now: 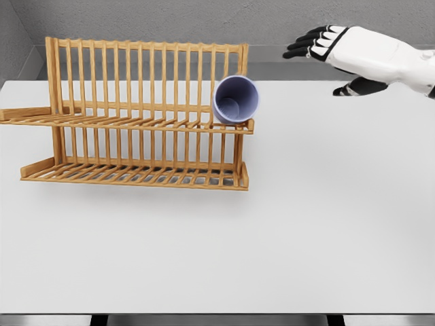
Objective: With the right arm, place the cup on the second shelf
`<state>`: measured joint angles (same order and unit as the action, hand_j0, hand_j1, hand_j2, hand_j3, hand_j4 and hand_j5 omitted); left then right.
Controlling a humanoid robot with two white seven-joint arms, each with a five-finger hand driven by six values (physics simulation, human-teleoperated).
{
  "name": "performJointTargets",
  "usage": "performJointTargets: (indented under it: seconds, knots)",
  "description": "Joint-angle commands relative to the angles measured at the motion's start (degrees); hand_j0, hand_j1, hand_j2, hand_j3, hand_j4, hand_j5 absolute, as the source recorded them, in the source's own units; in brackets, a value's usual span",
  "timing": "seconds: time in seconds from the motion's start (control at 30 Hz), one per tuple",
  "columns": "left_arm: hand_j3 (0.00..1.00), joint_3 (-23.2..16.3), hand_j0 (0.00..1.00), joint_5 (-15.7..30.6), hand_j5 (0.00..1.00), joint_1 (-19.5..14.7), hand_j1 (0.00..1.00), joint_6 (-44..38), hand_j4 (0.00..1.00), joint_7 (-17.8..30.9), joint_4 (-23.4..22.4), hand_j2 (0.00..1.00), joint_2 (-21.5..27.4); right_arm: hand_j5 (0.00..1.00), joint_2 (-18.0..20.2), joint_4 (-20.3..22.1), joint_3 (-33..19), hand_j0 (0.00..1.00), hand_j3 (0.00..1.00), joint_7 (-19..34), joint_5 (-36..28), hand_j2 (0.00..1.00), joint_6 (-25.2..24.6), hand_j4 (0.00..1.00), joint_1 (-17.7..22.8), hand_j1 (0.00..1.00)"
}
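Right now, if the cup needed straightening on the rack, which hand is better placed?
Probably the right hand: it hangs open up and right of the cup, standing upright on the rack's upper shelf. The left isn't in view.

A broad white table [285, 244] fills most of what I see, its top plain and evenly lit, with no hard shadows. Its near edge runs along the bottom, dark gaps showing beneath. Behind its far edge rises a grey wall [204, 20], meeting a second grey wall [10, 41] in the far left corner. A paler grey strip lies along the wall's foot.
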<state>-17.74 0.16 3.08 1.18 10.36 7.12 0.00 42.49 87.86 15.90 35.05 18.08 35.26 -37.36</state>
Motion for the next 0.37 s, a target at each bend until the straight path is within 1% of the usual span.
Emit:
performJointTargets:
  seconds: [0.0, 0.03, 0.1, 0.17, 0.2, 0.33]
  knots:
    - [1.00, 0.0, 1.00, 0.0, 1.00, 0.0, 1.00, 0.0, 1.00, 0.0, 0.0, 1.00, 0.0, 1.00, 3.6, -4.3, -7.9, 1.00, 1.00, -0.1, -0.6, 1.00, -0.3, 1.00, 0.4, 1.00]
    - [1.00, 0.0, 1.00, 0.0, 1.00, 0.0, 1.00, 0.0, 1.00, 0.0, 0.0, 1.00, 0.0, 1.00, 3.6, -5.9, -7.6, 1.00, 1.00, -0.1, -0.5, 1.00, -0.3, 1.00, 2.3, 1.00]
    - [1.00, 0.0, 1.00, 0.0, 1.00, 0.0, 1.00, 0.0, 1.00, 0.0, 0.0, 1.00, 0.0, 1.00, 1.5, -5.8, -7.9, 1.00, 1.00, -0.1, -0.1, 1.00, -0.3, 1.00, 9.3, 1.00]
    - [1.00, 0.0, 1.00, 0.0, 1.00, 0.0, 1.00, 0.0, 1.00, 0.0, 0.0, 1.00, 0.0, 1.00, 0.5, -6.0, -8.3, 1.00, 1.00, -0.1, -0.1, 1.00, -0.3, 1.00, 14.6, 1.00]
    - [1.00, 0.0, 1.00, 0.0, 1.00, 0.0, 1.00, 0.0, 1.00, 0.0, -0.1, 1.00, 0.0, 1.00, 0.1, -6.4, -9.0, 1.00, 1.00, -0.1, 0.1, 1.00, -0.3, 1.00, 15.1, 1.00]
    - [1.00, -0.1, 1.00, 0.5, 1.00, 0.0, 1.00, 0.0, 1.00, 0.0, 0.0, 1.00, 0.0, 1.00, 0.1, -6.6, -9.2, 1.00, 1.00, -0.1, 0.0, 1.00, -0.3, 1.00, 15.6, 1.00]
